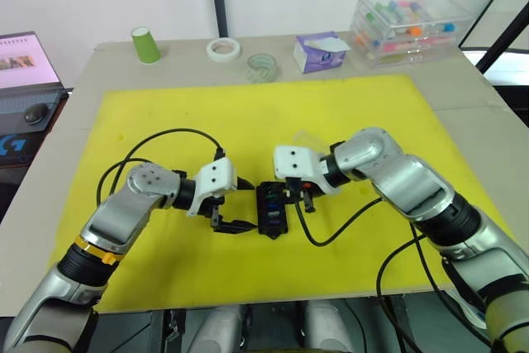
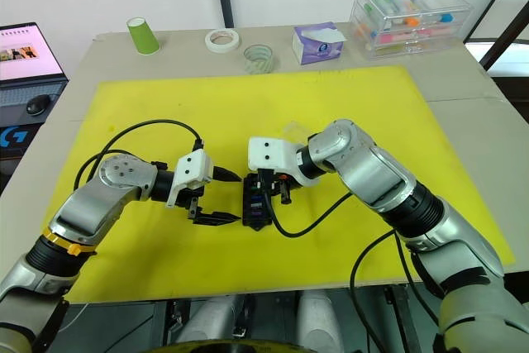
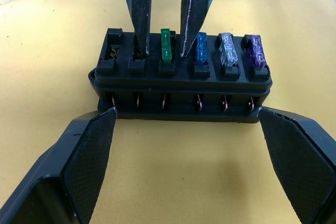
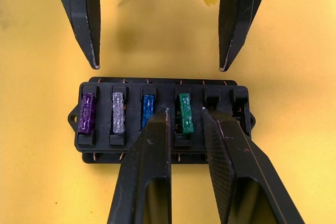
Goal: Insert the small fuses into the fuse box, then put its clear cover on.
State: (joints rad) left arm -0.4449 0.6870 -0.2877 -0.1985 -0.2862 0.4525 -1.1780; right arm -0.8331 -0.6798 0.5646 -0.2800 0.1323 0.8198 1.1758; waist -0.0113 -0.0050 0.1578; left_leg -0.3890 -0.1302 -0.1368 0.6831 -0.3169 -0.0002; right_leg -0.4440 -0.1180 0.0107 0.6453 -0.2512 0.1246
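The black fuse box (image 1: 271,209) lies on the yellow mat (image 1: 248,113) near its middle. In its slots stand a purple fuse (image 4: 86,113), a grey-clear fuse (image 4: 118,113), a blue fuse (image 4: 148,111) and a green fuse (image 4: 185,113); the two slots (image 4: 211,96) past the green one are empty. My right gripper (image 4: 184,109) reaches over the box, its fingers narrowly apart on either side of the green fuse without touching it. My left gripper (image 2: 235,198) stands wide open just left of the box, holding nothing. A faint clear cover (image 2: 290,128) lies behind the right wrist.
Along the table's back stand a green cup (image 1: 146,45), a white tape roll (image 1: 223,49), a clear tape roll (image 1: 261,67), a purple tissue pack (image 1: 321,51) and a big clear case of coloured tubes (image 1: 409,26). A laptop (image 1: 25,64) sits off the left edge. Black cables loop from both wrists.
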